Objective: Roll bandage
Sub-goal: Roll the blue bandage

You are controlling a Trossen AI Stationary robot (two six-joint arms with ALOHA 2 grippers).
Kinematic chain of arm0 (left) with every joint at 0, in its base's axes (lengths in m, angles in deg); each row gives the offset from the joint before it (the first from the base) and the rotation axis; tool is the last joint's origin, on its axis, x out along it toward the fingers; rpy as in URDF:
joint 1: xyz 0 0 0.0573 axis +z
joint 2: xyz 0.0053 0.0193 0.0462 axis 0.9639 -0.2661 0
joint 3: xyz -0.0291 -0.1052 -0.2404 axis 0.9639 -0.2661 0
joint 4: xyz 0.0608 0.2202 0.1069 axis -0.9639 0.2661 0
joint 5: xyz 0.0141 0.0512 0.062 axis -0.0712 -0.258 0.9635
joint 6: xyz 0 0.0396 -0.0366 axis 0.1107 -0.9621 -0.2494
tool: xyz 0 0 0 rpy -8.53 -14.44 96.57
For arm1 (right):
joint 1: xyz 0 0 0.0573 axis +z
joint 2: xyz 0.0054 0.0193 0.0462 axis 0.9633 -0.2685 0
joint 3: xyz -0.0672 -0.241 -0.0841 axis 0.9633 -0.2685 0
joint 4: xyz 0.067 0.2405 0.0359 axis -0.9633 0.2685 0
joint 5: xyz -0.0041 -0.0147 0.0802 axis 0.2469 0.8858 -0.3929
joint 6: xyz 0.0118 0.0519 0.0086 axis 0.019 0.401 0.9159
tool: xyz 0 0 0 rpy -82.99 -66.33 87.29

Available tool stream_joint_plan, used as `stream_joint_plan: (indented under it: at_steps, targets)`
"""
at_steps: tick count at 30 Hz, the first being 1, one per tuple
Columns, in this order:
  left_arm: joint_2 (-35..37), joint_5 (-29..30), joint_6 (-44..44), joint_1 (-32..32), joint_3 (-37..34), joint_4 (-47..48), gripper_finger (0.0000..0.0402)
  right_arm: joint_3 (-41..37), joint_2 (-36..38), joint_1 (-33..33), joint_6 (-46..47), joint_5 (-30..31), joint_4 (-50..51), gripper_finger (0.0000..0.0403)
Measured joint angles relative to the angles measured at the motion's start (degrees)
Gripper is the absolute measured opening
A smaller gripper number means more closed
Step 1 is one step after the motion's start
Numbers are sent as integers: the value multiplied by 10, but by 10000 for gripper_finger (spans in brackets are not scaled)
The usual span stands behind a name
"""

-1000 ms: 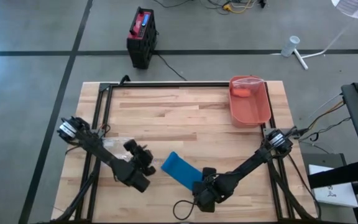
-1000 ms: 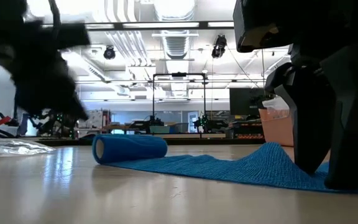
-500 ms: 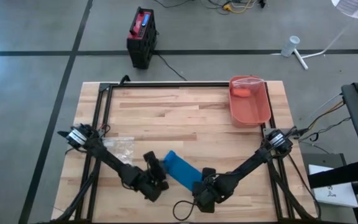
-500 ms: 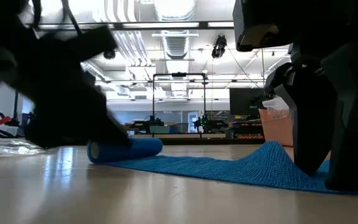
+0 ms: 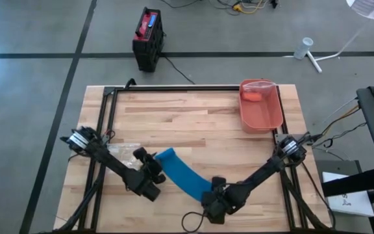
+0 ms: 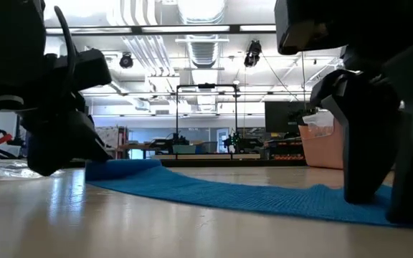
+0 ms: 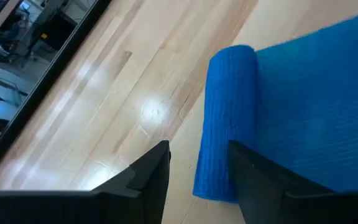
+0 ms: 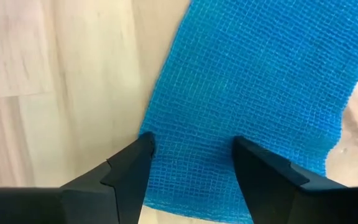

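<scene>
The blue bandage (image 5: 182,174) now lies longer on the table (image 5: 193,123) than it did half a second ago. In the high view it runs as a curved strip from the lower centre of the frame up toward centre left, where its rolled end (image 7: 225,124) sits. A second ago that roll was thicker and the strip shorter, and in the low view the strip carried a raised fold near the right arm that has now flattened. The roll has therefore let out length and not gained it. I judge this a step backward for rolling, or a deliberate stretching flat before rolling begins.

The left gripper (image 5: 149,170) is at centre left of the high view, just beside the rolled end. Its fingers (image 7: 145,180) stand partly apart and hold nothing; in its wrist view the roll appears to touch the inner face of one finger, though contact cannot be confirmed. The right gripper (image 5: 213,195) is at lower centre, over the loose tail. Its fingers (image 8: 129,171) are partly open and press down onto the fabric, pinning it without pinching it.

The tail end lies near the bottom edge of the table in the high view, with little margin there. Bare wood lies open above the strip across the middle of the frame. A crumpled clear wrapper (image 5: 123,151) lies close behind the left gripper. The pink bin (image 5: 261,105) at upper right is well apart.
</scene>
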Motion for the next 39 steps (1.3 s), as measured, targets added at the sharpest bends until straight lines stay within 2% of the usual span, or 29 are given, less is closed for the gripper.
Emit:
stream_joint_plan:
  at_steps: [8,15,22,29,34,39]
  targets:
    - [2,10,31,0,-38,-40,153,0,1,20,36,0,0,212]
    - [4,7,34,0,-44,-63,153,-2,19,36,84,-6,2,227]
    - [4,-10,13,0,-32,-100,153,32,33,40,69,77,-8,240]
    - [5,-9,-29,1,-9,-98,153,85,33,32,41,87,-14,247]
    - [5,-5,-30,1,-10,-94,153,89,33,30,44,98,-10,245]
    - [5,-4,-30,1,-11,-89,153,89,31,14,49,191,-24,238]
